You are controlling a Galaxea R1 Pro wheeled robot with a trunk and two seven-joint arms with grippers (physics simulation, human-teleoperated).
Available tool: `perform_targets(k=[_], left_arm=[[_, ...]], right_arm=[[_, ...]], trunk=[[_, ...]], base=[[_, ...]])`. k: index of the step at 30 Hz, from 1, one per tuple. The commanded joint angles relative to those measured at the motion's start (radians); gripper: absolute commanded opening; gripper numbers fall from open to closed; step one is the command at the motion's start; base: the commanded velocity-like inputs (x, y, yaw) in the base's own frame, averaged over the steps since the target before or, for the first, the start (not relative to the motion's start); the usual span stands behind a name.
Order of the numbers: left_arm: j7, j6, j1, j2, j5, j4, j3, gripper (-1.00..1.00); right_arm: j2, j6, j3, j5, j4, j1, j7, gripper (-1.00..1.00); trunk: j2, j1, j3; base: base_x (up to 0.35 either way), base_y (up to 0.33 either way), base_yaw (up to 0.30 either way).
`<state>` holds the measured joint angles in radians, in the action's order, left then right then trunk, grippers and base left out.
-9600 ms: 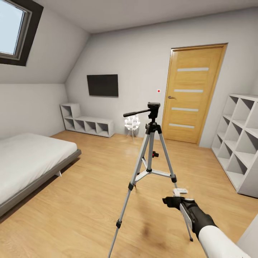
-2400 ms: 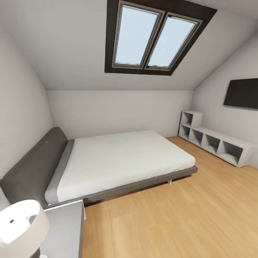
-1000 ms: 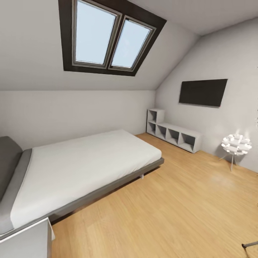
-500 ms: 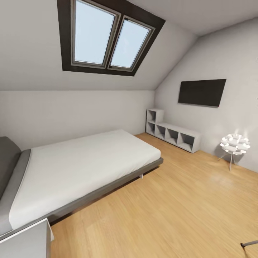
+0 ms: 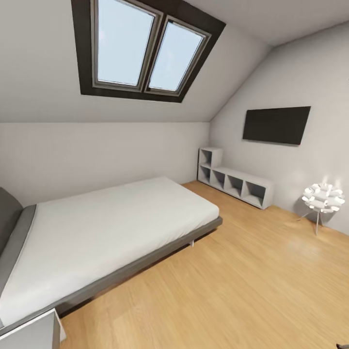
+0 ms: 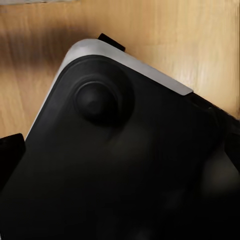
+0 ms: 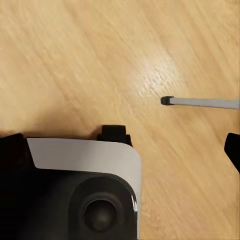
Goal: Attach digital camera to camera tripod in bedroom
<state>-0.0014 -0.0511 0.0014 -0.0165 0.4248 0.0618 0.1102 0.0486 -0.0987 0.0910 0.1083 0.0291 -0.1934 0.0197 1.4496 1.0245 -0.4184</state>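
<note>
The bedroom spreads out in the head view: white sloped walls, light wood floor [image 5: 252, 286], grey low bed [image 5: 111, 228]. The digital camera is out of view. Of the camera tripod, one silver leg with a black foot [image 7: 200, 102] lies across the floor in the right wrist view, and a dark tip [image 5: 345, 346] sits at the head view's bottom right corner. My right gripper [image 7: 121, 146] hangs over the robot's base, its black fingers [image 7: 233, 149] wide apart with nothing between them. My left gripper [image 6: 120, 147] likewise stands open above the base, a black finger [image 6: 10, 150] at the picture's side.
A skylight [image 5: 145, 51] is set in the sloped wall above the bed. A black screen [image 5: 276, 125] hangs on the far wall over low white cube shelves [image 5: 237, 184]. A white ball lamp [image 5: 322, 198] stands on the right. A grey bedside unit [image 5: 29, 332] is at the near left.
The head view has shifted slightly, so the bed and bedside unit sit lower and the tripod tip has slid almost out at the bottom right. Nothing in the room itself moved.
</note>
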Motion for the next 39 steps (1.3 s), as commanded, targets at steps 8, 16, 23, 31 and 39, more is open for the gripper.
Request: perform_targets(k=[8,16,23,31,39], left_arm=[[0.0,-0.001,0.0,0.0,-0.003,0.001,0.008,1.0],[0.0,-0.002,0.0,0.0,-0.003,0.001,0.008,1.0],[0.0,-0.003,0.0,-0.001,-0.003,0.001,0.008,1.0],[0.0,-0.003,0.0,0.0,-0.003,0.001,0.008,1.0],[0.0,-0.003,0.0,0.0,-0.003,0.001,0.008,1.0]], right_arm=[[0.0,-0.009,0.009,0.034,0.003,-0.001,0.001,1.0],[0.0,-0.01,0.01,0.038,0.003,-0.001,0.0,1.0],[0.0,-0.01,0.01,0.039,0.003,-0.001,0.0,1.0],[0.0,-0.009,0.01,0.039,0.003,-0.001,0.0,1.0],[0.0,-0.01,0.01,0.039,0.003,-0.001,0.0,1.0]], trunk=[[0.0,0.001,-0.001],[0.0,0.001,-0.001],[0.0,0.001,-0.001],[0.0,0.001,-0.001],[0.0,0.001,-0.001]], base=[[0.316,0.0,0.0],[0.321,0.0,0.0],[0.285,0.0,0.0],[0.084,0.0,0.0],[0.187,0.0,0.0]])
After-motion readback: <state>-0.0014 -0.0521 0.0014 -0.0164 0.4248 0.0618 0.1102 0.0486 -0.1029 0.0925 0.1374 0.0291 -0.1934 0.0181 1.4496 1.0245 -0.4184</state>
